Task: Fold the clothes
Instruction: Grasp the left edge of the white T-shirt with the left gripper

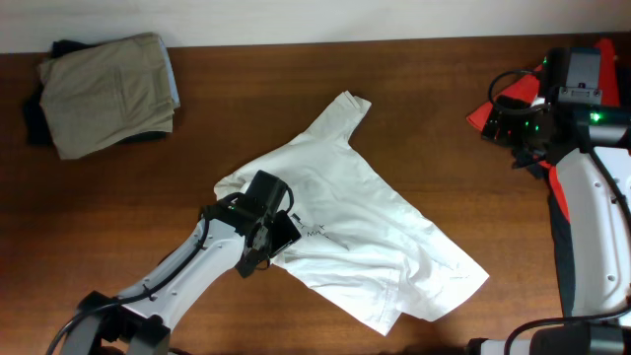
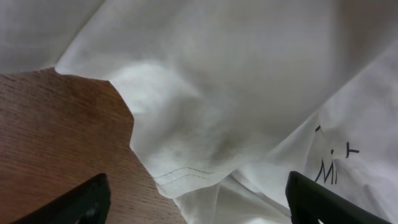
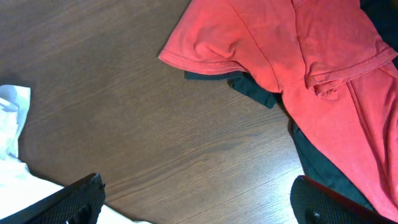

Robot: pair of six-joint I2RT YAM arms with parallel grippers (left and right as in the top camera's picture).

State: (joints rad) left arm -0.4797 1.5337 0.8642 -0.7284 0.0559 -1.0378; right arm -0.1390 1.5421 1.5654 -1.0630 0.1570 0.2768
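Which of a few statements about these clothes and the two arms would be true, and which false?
The large white thin-fabric shirt lies loose on the brown wooden table. True.
The left end effector is clamped shut on it. False: its jaws stand open over the shirt's edge.
The folded khaki garment sits at the table's left. True.
The red short-sleeved shirt lies beside the khaki one. False: it lies on the right, over a dark garment.
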